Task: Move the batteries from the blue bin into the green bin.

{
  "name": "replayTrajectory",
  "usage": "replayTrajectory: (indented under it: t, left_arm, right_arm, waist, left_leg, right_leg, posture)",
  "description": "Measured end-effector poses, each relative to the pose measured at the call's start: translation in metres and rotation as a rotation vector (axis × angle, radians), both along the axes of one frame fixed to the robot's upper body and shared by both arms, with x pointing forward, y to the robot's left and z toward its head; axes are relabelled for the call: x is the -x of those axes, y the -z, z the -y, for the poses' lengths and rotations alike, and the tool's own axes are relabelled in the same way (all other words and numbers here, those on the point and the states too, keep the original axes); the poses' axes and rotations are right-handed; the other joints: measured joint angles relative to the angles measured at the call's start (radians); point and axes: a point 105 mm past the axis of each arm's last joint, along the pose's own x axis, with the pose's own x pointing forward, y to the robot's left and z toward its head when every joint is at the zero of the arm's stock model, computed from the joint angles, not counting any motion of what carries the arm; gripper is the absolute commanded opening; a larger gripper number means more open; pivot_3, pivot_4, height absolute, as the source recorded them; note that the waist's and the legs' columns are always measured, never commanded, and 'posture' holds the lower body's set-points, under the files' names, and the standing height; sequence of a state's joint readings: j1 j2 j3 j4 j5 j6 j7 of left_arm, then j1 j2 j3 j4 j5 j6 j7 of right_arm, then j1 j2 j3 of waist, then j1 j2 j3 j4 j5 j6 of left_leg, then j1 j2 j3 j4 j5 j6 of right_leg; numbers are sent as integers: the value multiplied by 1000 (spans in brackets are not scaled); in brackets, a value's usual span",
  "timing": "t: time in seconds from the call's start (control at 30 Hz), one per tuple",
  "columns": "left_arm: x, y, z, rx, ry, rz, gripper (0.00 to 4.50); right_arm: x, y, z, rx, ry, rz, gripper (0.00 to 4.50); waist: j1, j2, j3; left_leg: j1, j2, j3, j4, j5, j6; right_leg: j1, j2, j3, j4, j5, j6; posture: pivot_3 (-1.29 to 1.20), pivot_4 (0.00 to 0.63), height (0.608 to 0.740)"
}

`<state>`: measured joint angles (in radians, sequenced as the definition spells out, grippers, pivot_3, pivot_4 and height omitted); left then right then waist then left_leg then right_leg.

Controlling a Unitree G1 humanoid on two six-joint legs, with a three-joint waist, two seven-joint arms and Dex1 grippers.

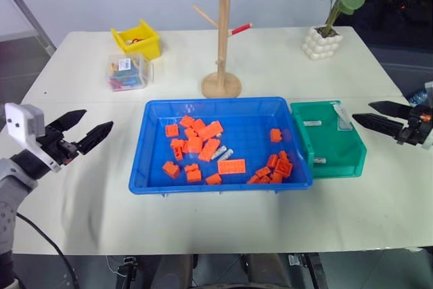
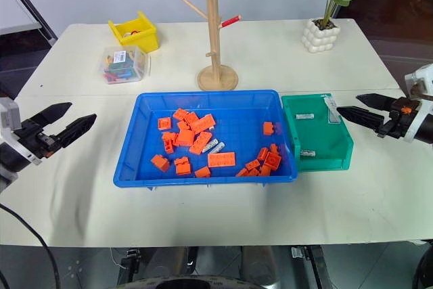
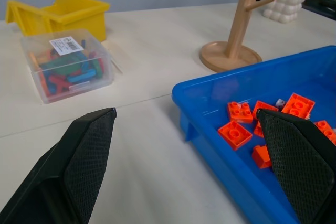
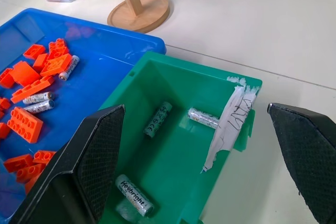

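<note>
Counter (image 1: 270,65): cream, before me.
Middle: blue bin (image 1: 203,182), green bin (image 1: 352,160) touching its right side.
Far edge: yellow bin (image 1: 142,49), clear box (image 1: 128,72), wooden peg stand (image 1: 221,84), potted plant (image 1: 323,42).

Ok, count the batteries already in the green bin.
3 in the green bin: two near its far wall, one at the near end. Others could be hidden behind the right gripper's fingers.

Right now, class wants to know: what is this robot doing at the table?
It is sorting silver-grey metal batteries out of the large shallow blue plastic bin of orange bricks into the smaller teal-green plastic bin. Three batteries lie in the green bin; at least three batteries remain among the bricks. The left gripper and right gripper both hang open and empty, one off each end of the bins.
</note>
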<state>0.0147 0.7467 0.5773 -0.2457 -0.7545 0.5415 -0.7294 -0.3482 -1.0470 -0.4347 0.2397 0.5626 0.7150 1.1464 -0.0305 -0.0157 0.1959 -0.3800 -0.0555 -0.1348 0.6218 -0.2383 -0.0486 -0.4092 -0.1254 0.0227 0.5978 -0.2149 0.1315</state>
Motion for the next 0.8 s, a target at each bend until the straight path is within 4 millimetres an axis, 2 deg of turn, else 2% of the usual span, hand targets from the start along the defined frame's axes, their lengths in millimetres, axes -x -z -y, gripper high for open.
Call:
replayTrajectory:
  t: [0.8]
  left_arm:
    - [-1, -6, 4, 4, 34, 4, 4500]
  right_arm:
    - [-1, -2, -1, 3, 0, 7, 4465]
  waist:
    - [16, 0, 0]
  left_leg:
    - [-1, 0, 0, 0, 0, 0]
  right_leg:
    - [-1, 0, 0, 0, 0, 0]
  posture:
    - [0, 150, 740]
